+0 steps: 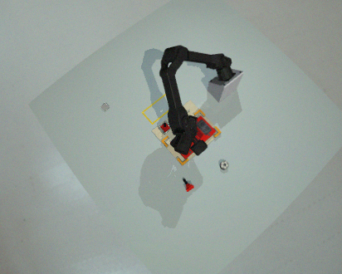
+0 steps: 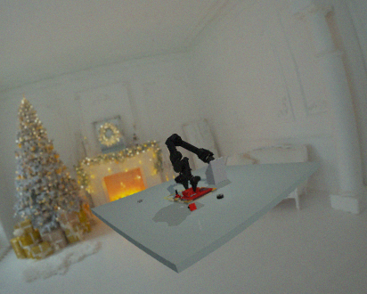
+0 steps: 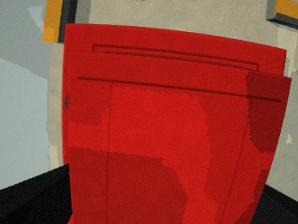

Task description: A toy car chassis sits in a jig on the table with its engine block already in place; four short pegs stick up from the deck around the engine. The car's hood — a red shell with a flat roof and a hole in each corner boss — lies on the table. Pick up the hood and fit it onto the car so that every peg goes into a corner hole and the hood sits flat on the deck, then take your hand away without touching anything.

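The red hood (image 3: 150, 125) fills the middle of the wrist view, its flat roof facing the camera. My gripper (image 1: 191, 148) (image 2: 191, 186) is shut on the hood, with a black finger at each lower side in the wrist view. The hood is over the red chassis (image 1: 211, 122) (image 3: 175, 39), whose edge shows beyond the hood's far edge. The chassis sits in the cream jig (image 1: 192, 106) (image 3: 175, 10) with orange corner brackets. The pegs, the corner holes and the engine block are hidden, so I cannot tell whether the hood sits flat.
A red piece with a black stem (image 1: 189, 188) (image 2: 192, 207) and a wheel (image 1: 226, 164) (image 2: 220, 196) lie near the jig. Another red and black piece (image 1: 164, 127) is at the jig's left side. A grey box (image 1: 225, 89) (image 2: 216, 171) stands under the arm's base. A yellow outline (image 1: 143, 112) marks the table.
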Motion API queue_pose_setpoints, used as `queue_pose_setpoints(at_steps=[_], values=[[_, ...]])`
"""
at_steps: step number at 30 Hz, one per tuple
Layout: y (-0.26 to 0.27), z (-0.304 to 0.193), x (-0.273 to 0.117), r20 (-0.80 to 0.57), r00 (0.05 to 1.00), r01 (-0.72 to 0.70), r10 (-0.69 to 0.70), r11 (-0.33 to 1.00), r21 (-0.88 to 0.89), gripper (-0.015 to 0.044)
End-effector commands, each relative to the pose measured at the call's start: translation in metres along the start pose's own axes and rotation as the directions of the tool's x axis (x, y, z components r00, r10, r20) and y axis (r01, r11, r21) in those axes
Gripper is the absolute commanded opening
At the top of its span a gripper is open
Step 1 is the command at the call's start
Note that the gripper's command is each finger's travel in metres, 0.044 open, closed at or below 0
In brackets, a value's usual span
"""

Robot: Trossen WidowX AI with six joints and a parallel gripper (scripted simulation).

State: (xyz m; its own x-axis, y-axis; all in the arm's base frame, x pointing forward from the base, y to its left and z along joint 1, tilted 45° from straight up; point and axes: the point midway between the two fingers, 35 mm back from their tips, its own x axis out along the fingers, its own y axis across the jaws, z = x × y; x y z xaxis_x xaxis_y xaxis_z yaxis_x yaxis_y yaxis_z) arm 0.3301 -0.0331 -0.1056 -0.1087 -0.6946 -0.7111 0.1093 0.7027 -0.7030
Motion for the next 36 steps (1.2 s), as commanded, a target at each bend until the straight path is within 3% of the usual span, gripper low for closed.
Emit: queue_pose_setpoints(at_steps=[1, 18, 34, 36], values=[[-0.0006, 0.0, 0.0083, -0.006, 1.0, 0.007, -0.007, 1.0, 0.004, 0.0], [-0.0006, 0.0018, 0.0104, -0.005, 1.0, 0.003, -0.003, 1.0, 0.008, 0.0], [-0.0006, 0.0019, 0.0104, -0.005, 1.0, 0.002, -0.002, 1.0, 0.01, 0.042], [-0.0006, 0.0019, 0.0104, -0.005, 1.0, 0.002, -0.002, 1.0, 0.01, 0.044]])
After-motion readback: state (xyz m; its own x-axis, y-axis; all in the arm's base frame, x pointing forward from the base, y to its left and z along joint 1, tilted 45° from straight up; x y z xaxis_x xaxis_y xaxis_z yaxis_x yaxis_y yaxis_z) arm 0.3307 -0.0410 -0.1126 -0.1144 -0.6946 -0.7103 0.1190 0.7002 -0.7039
